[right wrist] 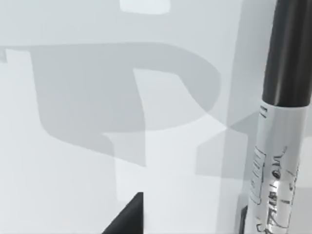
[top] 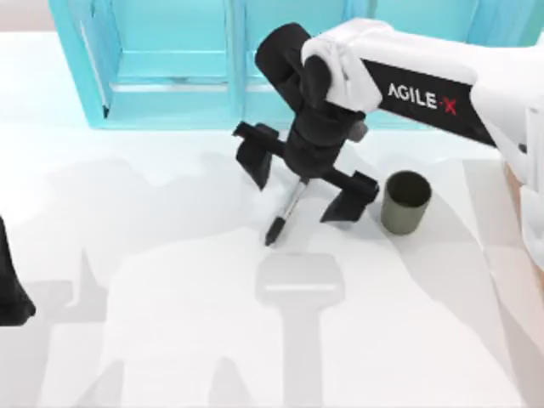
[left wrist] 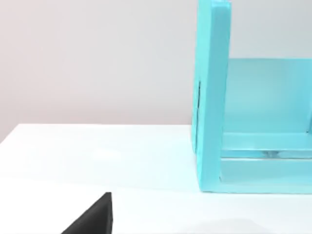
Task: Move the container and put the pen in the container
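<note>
The right pincer [top: 308, 189] hangs over the middle of the white worktop [top: 170, 340], just in front of the turquoise shelf unit [top: 170, 68]. Its two black fingers [top: 255, 153] are spread wide, and the pen [top: 285, 212] points down and toward the front between them. I cannot tell whether the pen is held or only lies on the worktop under the open pincer. The right wrist view shows its printed grey-white barrel [right wrist: 275, 165] and black end close up.

The container [top: 405, 202] stands upright just to the right of the pincer, apart from it.

The pen looks light, stiff and smooth, so likely to roll or slip; the mid-barrel seems the safest hold.

The left arm [top: 13, 289] is parked at the left edge.
</note>
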Robot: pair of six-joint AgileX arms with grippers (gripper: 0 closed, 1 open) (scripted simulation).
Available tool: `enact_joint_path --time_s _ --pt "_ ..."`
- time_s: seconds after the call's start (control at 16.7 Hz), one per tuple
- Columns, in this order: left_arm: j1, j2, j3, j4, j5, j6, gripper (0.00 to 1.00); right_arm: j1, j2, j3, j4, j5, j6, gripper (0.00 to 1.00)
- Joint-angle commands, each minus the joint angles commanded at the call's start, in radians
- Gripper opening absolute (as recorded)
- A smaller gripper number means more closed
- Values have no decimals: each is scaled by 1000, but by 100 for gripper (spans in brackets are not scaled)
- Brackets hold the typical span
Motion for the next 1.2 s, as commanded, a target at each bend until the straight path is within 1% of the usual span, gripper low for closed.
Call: enact_joint_path --time_s 0.42,0.48,0.9,0.96,1.2 --pt "0 0 0 0 0 0 100 0 0 0 0 0 0 2" --pt "0 0 0 0 0 0 100 0 0 0 0 0 0 0" --pt "0 0 0 0 0 0 100 0 0 0 0 0 0 0" --pt "0 0 0 0 0 0 100 -10 -87 -21 -79 36 -38 0" --pt "0 0 0 0 0 0 100 4 -141 -63 -98 36 -16 0"
